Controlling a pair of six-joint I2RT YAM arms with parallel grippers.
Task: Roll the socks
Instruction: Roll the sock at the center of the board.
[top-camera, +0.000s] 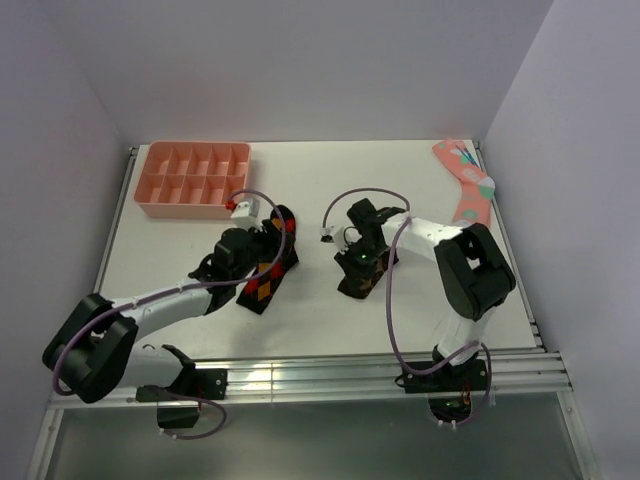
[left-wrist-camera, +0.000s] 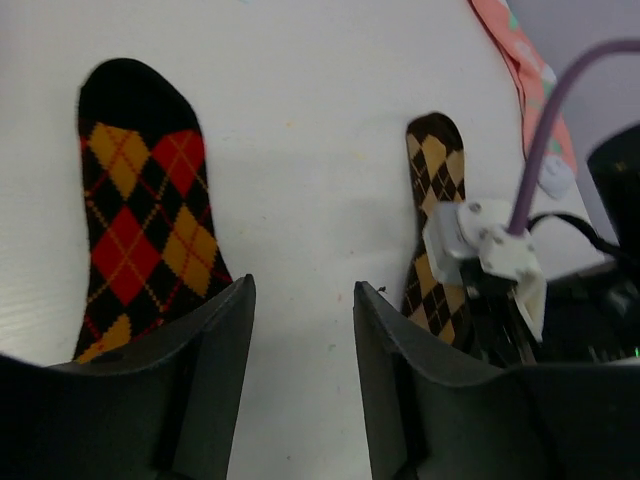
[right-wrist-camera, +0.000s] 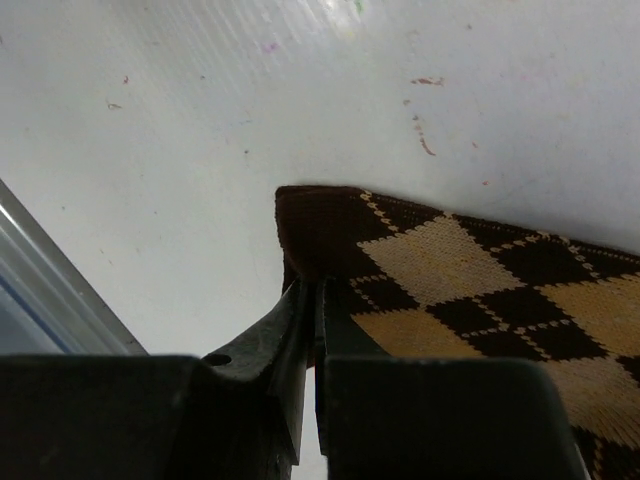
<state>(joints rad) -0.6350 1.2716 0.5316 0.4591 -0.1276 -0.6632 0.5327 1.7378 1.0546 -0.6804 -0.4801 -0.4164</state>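
Fig. White table (top-camera: 330, 190) w/ two arms bolted at near edge. Left arm (top-camera: 150, 300) reaches up & rightward; right arm (top-camera: 470, 265) bends back toward centre. Pink compartment tray (top-camera: 190, 210) sits far left. Red-orange sock (left-wrist-camera: 140, 215), dark argyle, lies flat left of centre, approx. lengthwise away from the bases. Tan-orange sock (right-wrist-camera: 470, 290), also dark argyle, lies flat right of centre, well apart from the first, bare table between. Pink sock (top-camera: 468, 185) lies at far right edge, apart from both. Left tool (left-wrist-camera: 303, 290): jaws parted, nothing between them, above the red-orange sock. Right tool (right-wrist-camera: 310, 285): jaws pressed together at the dark end of the tan-orange sock, its edge pinched betw. the tips, low over the table
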